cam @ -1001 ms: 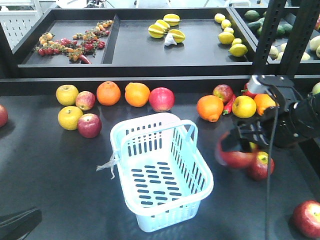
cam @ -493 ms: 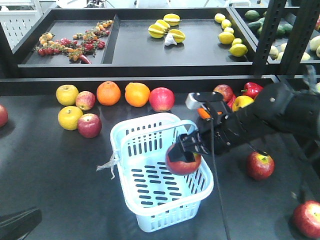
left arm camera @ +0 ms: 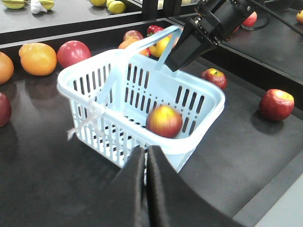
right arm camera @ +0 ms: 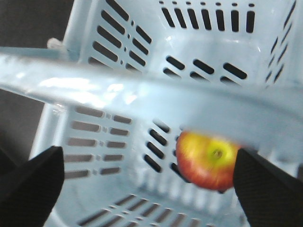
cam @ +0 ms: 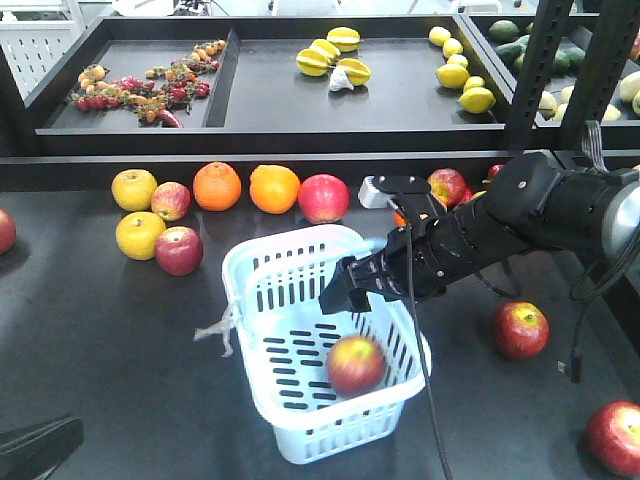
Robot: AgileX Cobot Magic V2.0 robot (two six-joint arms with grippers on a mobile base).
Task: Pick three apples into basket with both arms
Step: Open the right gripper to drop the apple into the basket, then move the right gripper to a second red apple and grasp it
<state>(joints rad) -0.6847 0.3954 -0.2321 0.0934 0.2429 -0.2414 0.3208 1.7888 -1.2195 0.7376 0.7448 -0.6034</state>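
Pale blue plastic fills the right wrist view. The basket (right arm camera: 118, 56) is seen from above, its handle (right arm camera: 156, 101) crossing as a blurred band. One apple (right arm camera: 210, 158) is seen on the slotted bottom, close to a side wall. The right gripper (right arm camera: 147, 184) is shown by black fingertips (right arm camera: 33, 184) at both lower corners, spread wide w/ nothing btwn them. That spread can't be read in the front view, where only a black block is seen over the basket's interior, clear of the apple below.

The left gripper (left arm camera: 145, 153) is shown only in the left wrist view: fingers pressed together, nothing held, aimed at the basket's near wall and well short of it. One handle is seen raised there.

The right arm (cam: 520, 215) is stretched low across the table (cam: 100, 330) from the robot's right, sloping down toward the basket.

Counts, front view:
- 1 apple in the basket.
- 2 red apples (cam: 520, 330) lie loose on the table to the right, well apart from the basket.
- More red ones lie at the left and along the back row.
- 2 oranges (cam: 217, 185) are in plain sight.
- 2 yellow apples (cam: 134, 188) sit at the left.
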